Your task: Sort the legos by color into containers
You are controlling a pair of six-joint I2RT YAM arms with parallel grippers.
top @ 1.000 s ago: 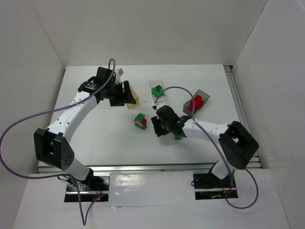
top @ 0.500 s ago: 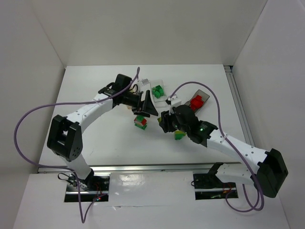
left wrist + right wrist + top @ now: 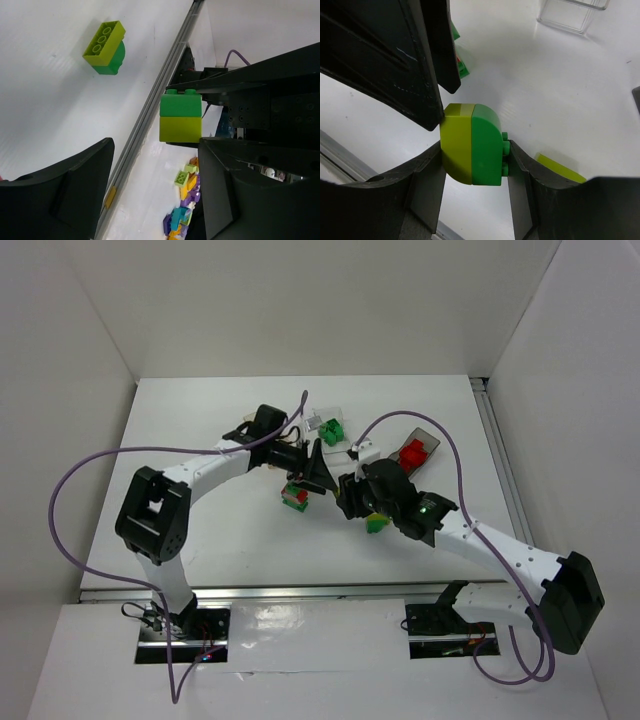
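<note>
Lego stack (image 3: pixel 472 144), yellow-green on green, is clamped between the right gripper (image 3: pixel 476 152) fingers above the table's (image 3: pixel 220 530) centre. The right arm reaches forward and leftward. The left arm stretches rightward, its gripper (image 3: pixel 155 150) spread wide, one finger just beside the stack.

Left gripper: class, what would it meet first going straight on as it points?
The left gripper would probably meet the green and yellow-green stack held by the right gripper; depth is unclear.
</note>
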